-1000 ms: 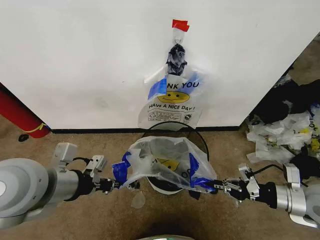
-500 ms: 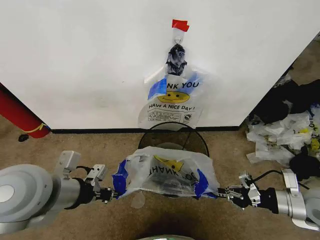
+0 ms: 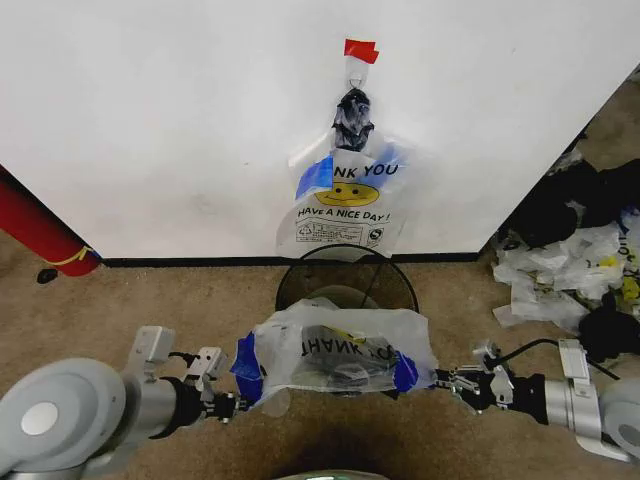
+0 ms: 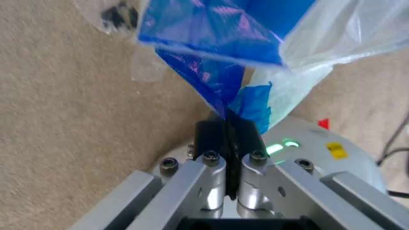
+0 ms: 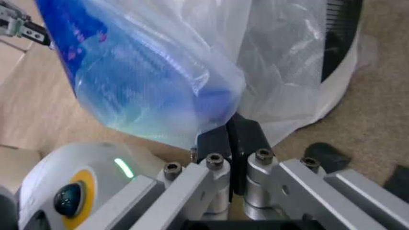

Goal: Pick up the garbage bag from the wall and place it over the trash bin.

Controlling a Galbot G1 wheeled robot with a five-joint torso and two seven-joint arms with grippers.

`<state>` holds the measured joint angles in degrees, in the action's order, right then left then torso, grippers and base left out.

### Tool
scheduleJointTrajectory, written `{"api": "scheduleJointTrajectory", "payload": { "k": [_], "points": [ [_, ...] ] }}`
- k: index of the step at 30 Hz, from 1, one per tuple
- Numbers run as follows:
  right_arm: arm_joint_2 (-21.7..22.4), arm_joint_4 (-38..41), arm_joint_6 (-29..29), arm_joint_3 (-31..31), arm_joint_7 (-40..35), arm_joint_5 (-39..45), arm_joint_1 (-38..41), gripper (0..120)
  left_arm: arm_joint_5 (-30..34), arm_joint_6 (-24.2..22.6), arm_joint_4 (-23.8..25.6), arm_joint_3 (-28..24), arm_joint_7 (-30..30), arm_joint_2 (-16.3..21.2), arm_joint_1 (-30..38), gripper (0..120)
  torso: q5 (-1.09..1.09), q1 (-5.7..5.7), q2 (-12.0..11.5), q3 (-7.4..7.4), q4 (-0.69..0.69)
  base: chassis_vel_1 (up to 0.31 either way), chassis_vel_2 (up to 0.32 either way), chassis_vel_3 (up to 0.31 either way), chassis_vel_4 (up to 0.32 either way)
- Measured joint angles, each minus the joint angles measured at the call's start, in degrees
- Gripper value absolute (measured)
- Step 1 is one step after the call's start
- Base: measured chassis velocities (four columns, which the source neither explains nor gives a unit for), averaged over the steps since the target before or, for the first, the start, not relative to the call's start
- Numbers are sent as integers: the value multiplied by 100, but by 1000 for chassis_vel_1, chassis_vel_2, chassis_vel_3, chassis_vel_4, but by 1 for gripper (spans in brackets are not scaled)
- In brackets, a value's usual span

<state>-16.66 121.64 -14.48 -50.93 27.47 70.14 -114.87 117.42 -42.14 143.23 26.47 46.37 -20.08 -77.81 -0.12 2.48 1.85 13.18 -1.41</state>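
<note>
The garbage bag (image 3: pixel 335 350), translucent white with a smiley and upside-down "THANK YOU", hangs stretched between both grippers. It covers the near side of the round dark trash bin (image 3: pixel 392 276), which stands at the foot of the white wall (image 3: pixel 150 120). My left gripper (image 3: pixel 237 402) is shut on the bag's blue-taped left corner; up close, the left gripper (image 4: pixel 228 125) pinches the blue tape (image 4: pixel 211 72). My right gripper (image 3: pixel 440 380) is shut on the bag's right corner, and the right gripper (image 5: pixel 231 128) clamps the bag (image 5: pixel 160 76) there.
A second smiley bag (image 3: pixel 345 205) hangs on the wall under a black knotted wad (image 3: pixel 352 115) and red tape (image 3: pixel 360 48). A red cylinder (image 3: pixel 35 232) leans at the left. Loose bags and dark clutter (image 3: pixel 560 270) lie at the right on brown carpet.
Both grippers have drawn back toward me and lower, carrying the bag. It has flattened and now hangs lower, across the bin's near side.
</note>
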Motion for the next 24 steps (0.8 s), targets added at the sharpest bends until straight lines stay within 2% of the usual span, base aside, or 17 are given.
{"api": "scheduleJointTrajectory", "payload": {
  "k": [1, 4, 9, 24],
  "points": [
    [0, 0, 0, 0, 0, 0, 0, 0, 0, 0, 0, 0, 0, 0, 0, 0, 0, 0, 0, 0, 0, 0, 0, 0, 0],
    [-243, -34, 11, 148, -95, -67, 180, 0, -657, 0, 0, -152, -168, -189, -9, 0, 0, 0, 0, 0, 0, 0, 0, 0, 0],
    [-560, -78, 21, 264, -132, -313, 241, 0, -1072, 0, 0, -280, -242, -375, -23, 0, 1, 0, 0, 0, 0, 0, 0, 0, 0],
    [-824, -148, 50, 444, -250, -753, 300, 0, -1605, 0, 1, -638, -302, -709, -31, 0, 0, 0, 0, 0, 0, 0, 0, 0, 0]
  ]
}}
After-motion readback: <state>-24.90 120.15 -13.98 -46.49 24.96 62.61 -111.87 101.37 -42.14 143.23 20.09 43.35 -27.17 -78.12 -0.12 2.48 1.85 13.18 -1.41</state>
